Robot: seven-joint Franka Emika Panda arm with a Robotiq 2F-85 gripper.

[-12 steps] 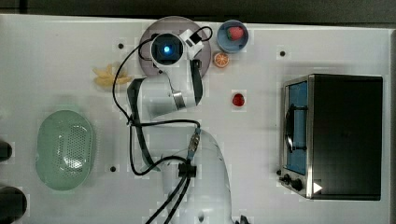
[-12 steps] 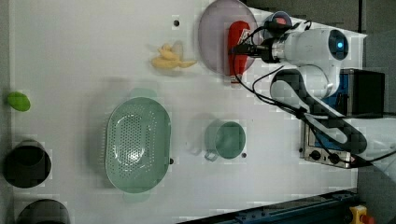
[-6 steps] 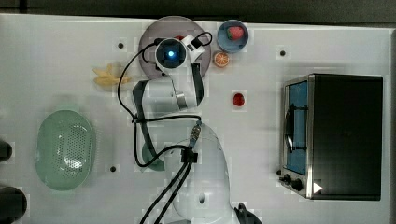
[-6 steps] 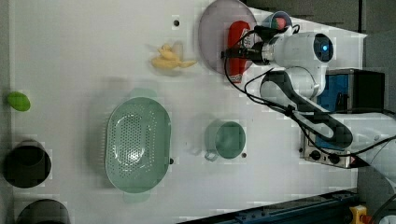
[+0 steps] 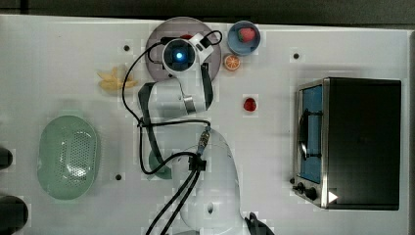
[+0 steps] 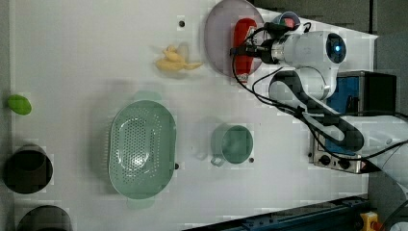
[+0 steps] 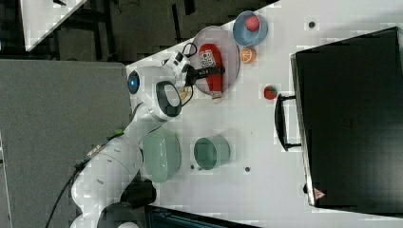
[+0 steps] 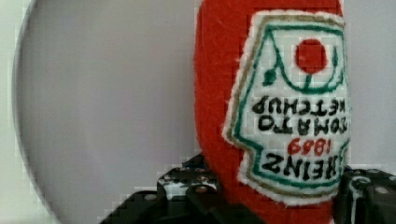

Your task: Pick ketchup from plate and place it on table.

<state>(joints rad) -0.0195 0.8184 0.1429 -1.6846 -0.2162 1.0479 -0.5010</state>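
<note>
Ketchup, a soft red fabric bottle (image 8: 280,107) with stitched white label, lies flat on the round greyish-lilac plate (image 6: 219,33) at the white worktop's (image 6: 96,57) edge. My jaws (image 8: 275,198) straddle its body, partly open, one each side; contact unclear.

Robot lab: white table (image 5: 342,49) with bolt holes, toy food, toaster oven (image 5: 352,142).

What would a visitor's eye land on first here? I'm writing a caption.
Likely the red ketchup bottle lying on the round grey plate at the table's far edge, with the white arm's end effector straddling it. Next, the big black oven and the green basket.
</note>
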